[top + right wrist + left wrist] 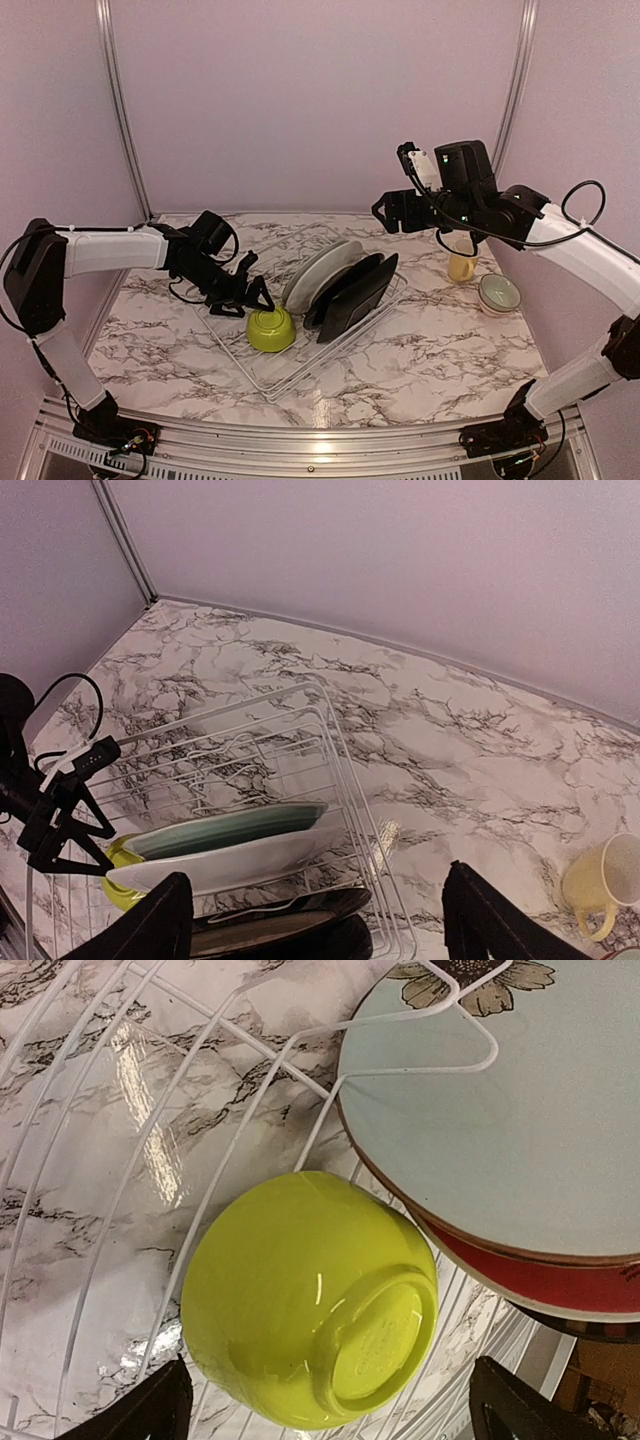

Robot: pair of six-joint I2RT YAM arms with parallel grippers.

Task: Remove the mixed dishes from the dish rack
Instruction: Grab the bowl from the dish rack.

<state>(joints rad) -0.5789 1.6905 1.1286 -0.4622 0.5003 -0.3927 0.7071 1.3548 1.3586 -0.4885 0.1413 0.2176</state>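
Observation:
The white wire dish rack [262,372] lies mid-table. In it a lime-green bowl [271,329] rests upside down, beside round whitish plates [318,272] and black squarish plates [352,290] standing on edge. My left gripper [254,298] is open just left of the bowl; in the left wrist view its fingers [150,1410] straddle the bowl [310,1300] without touching it. My right gripper [392,212] is open and empty, high above the rack's far right corner. In the right wrist view the rack [330,715] and plates [230,845] lie below. A pale yellow mug [461,266] and a pale grey-green bowl [499,293] stand on the table at right.
The marble table [150,350] has aluminium posts at the back corners [118,110]. The left arm's cables [190,292] hang over the rack's left side. The mug also shows in the right wrist view [600,880].

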